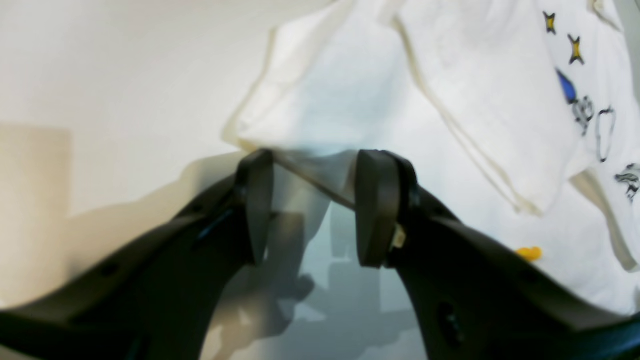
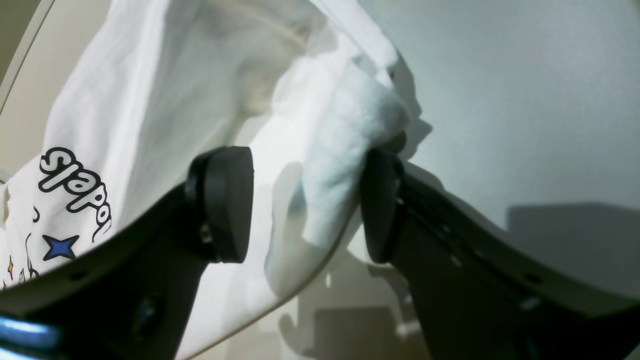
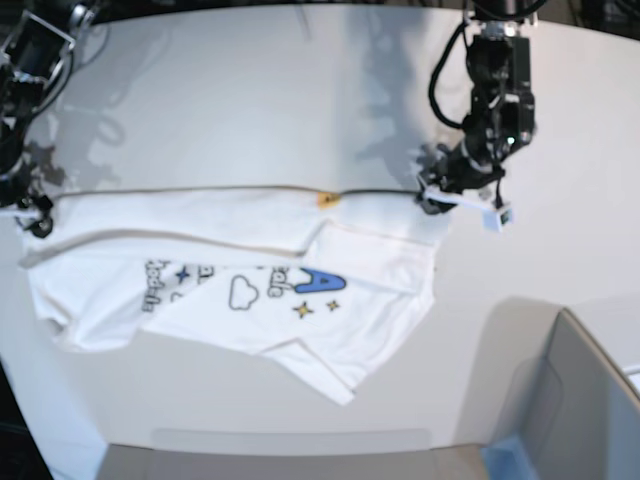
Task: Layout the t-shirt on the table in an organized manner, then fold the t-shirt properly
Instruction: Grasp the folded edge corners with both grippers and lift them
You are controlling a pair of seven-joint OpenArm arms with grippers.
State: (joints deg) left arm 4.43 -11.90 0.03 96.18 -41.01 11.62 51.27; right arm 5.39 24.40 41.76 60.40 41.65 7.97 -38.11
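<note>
The white t-shirt (image 3: 250, 240) lies spread sideways on the white table (image 3: 250, 100), its far edge drawn in a straight line between both grippers. Its print of blue letters, a cloud and stars faces up, and the near part is folded and rumpled. My left gripper (image 3: 435, 195) is at the shirt's right end. In the left wrist view this gripper (image 1: 317, 165) is open, with a thin hem of the t-shirt (image 1: 475, 100) crossing the gap. My right gripper (image 3: 35, 215) is at the left end. The right wrist view shows that gripper (image 2: 302, 165) open too, a bunched fold of the t-shirt (image 2: 150, 100) resting against one finger (image 2: 377, 200).
A grey bin-like box (image 3: 580, 400) stands at the near right corner. The table's edge shows at the near left corner, well away from the right gripper. Bare tabletop (image 1: 100, 75) lies beyond the shirt on the far side.
</note>
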